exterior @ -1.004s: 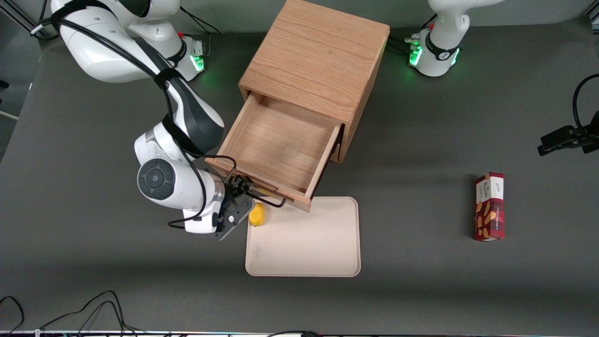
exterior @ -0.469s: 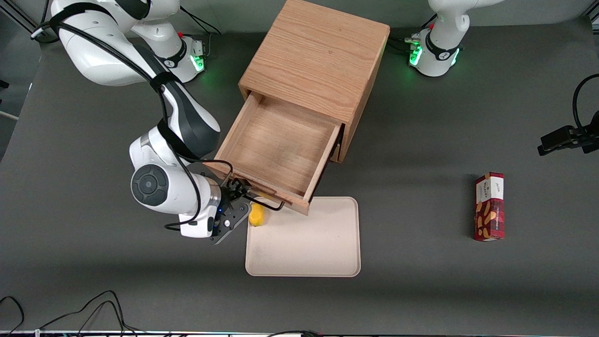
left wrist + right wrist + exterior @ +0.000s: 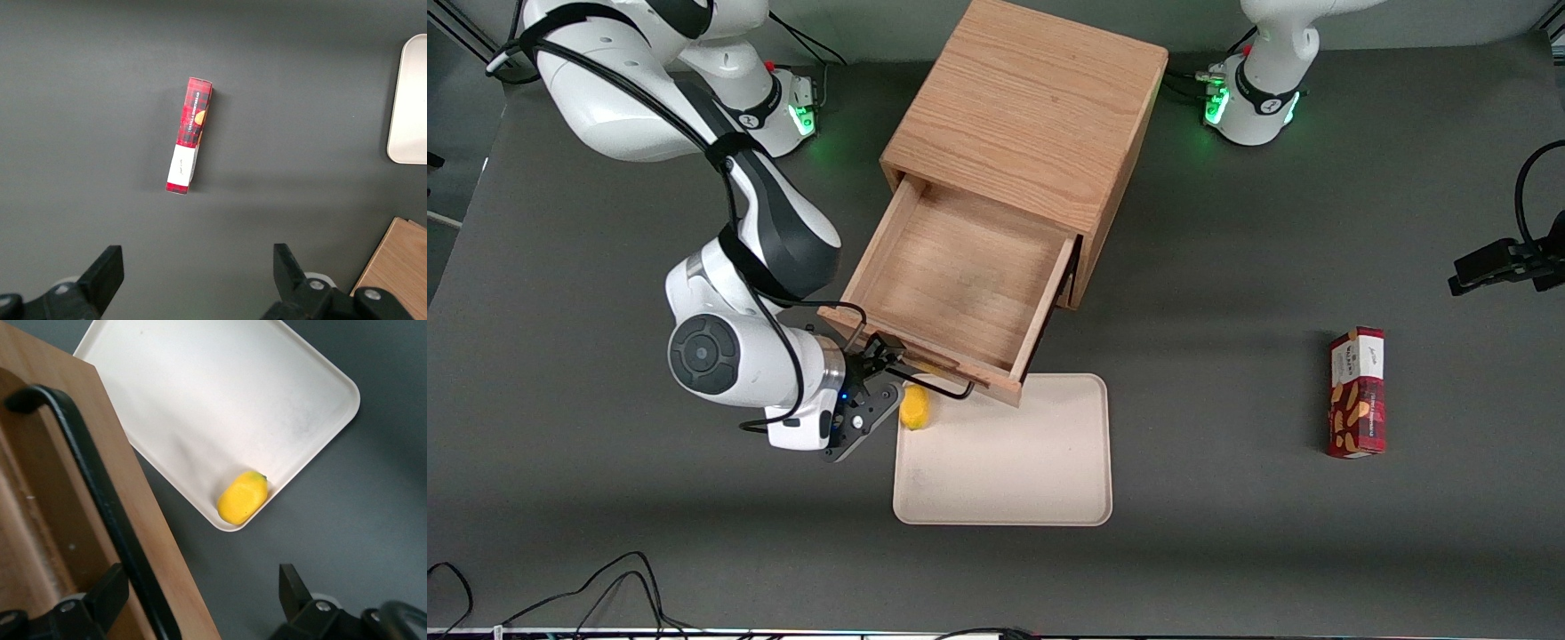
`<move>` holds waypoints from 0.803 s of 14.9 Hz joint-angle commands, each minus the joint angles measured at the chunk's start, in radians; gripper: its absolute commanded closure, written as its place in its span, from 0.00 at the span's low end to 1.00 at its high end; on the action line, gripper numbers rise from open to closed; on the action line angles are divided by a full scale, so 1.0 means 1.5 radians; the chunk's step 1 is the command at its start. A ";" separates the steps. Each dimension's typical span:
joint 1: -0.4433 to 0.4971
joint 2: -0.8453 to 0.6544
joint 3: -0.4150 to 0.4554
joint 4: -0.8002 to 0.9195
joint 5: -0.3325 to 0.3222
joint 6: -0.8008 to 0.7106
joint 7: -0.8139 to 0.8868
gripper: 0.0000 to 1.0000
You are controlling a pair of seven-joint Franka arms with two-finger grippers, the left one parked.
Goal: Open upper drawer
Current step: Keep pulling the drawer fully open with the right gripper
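Note:
The upper drawer [image 3: 960,284] stands pulled far out of the oak cabinet [image 3: 1032,107], its shallow wooden tray bare inside. Its black wire handle [image 3: 938,384] sticks out from the light wood front, over the tray's edge. My gripper [image 3: 869,378] is at the working arm's end of that handle, open. In the right wrist view the handle [image 3: 87,467] and the drawer front [image 3: 143,520] run between the spread fingers [image 3: 107,593] of the gripper [image 3: 200,600], the bar close to one finger and apart from the other.
A beige tray [image 3: 1005,462] lies on the table in front of the drawer, with a small yellow fruit [image 3: 914,407] in its corner by my gripper; both also show in the right wrist view, tray [image 3: 220,407] and fruit [image 3: 243,497]. A red snack box [image 3: 1357,391] lies toward the parked arm's end.
My wrist has stayed at the drawer handle. The drawer has stayed pulled out about as far as before.

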 commanded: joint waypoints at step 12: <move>-0.003 -0.049 -0.002 0.029 0.017 -0.102 0.013 0.00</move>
